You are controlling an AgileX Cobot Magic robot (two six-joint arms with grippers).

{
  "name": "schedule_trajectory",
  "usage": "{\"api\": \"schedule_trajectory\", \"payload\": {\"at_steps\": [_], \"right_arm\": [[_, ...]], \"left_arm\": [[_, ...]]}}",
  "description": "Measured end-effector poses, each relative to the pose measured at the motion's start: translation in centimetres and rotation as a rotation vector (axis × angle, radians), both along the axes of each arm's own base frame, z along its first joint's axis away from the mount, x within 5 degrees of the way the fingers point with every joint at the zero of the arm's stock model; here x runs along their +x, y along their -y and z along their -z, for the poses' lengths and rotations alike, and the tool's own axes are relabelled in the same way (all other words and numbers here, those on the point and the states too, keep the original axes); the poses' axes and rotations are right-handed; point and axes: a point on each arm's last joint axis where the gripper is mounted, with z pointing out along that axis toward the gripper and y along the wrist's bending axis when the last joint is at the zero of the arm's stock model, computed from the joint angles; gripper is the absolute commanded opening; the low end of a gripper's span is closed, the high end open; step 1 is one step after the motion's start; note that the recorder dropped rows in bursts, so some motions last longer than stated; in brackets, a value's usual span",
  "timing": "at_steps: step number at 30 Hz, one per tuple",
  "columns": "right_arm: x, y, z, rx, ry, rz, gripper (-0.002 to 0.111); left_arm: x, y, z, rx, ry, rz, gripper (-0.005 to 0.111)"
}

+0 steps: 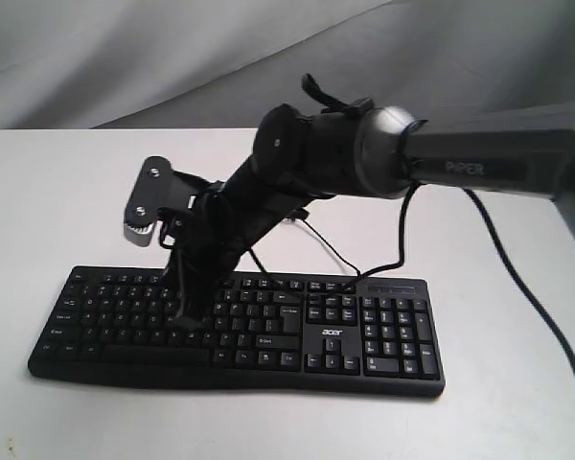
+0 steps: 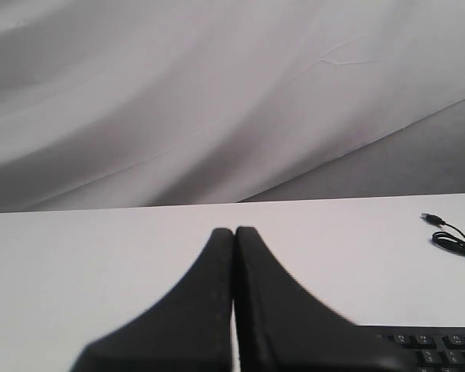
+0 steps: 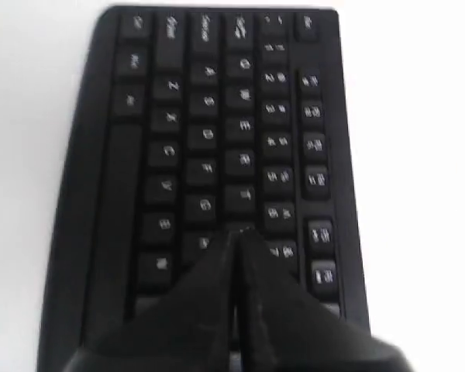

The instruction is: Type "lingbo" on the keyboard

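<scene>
— Which step?
— The keyboard (image 1: 331, 335) lies across the white table (image 1: 67, 201); your right gripper (image 3: 236, 240), fingers pressed together, points at its middle letter rows. Mid-word, I judge.
— Next?
— Centre on one key only; neighbours crowd close.

the arm (image 1: 479, 168) bears "piper"; the keyboard (image 1: 268, 340) shows a small white "acer" logo beside its number pad.

Noted right arm (image 1: 479, 168) extended in from the keyboard's (image 1: 383, 335) right end, wrist bent down over its left-centre letter rows. Found right gripper (image 3: 236, 235) with jaws pressed together, tips at the keys; contact not confirmable. Found left gripper (image 2: 234, 232) likewise closed, off the keyboard near one end.
</scene>
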Motion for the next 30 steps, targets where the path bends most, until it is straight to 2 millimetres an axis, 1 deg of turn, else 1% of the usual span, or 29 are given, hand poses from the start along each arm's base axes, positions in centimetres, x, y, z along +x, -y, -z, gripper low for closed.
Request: {"api": "schedule_trajectory", "payload": {"at_steps": [3, 6, 12, 20, 30], "right_arm": [[0.3, 1.9, 0.8, -0.014, -0.009, 0.052, 0.000], [0.2, 2.7, 1.7, -0.011, -0.018, 0.072, 0.000], [0.3, 2.7, 1.8, 0.012, -0.026, 0.092, 0.000], [0.5, 3.1, 2.9, -0.005, -0.053, 0.098, 0.000], [0.3, 3.2, 2.9, -0.012, -0.071, 0.081, 0.000]], "left_arm": [[0.0, 0.0, 0.0, 0.000, 0.000, 0.000, 0.001], [0.0, 0.0, 0.0, 0.000, 0.000, 0.000, 0.001], [0.0, 0.0, 0.0, 0.000, 0.000, 0.000, 0.001], [0.0, 0.0, 0.0, 0.000, 0.000, 0.000, 0.001], [0.0, 0.0, 0.0, 0.000, 0.000, 0.000, 0.001]]}}
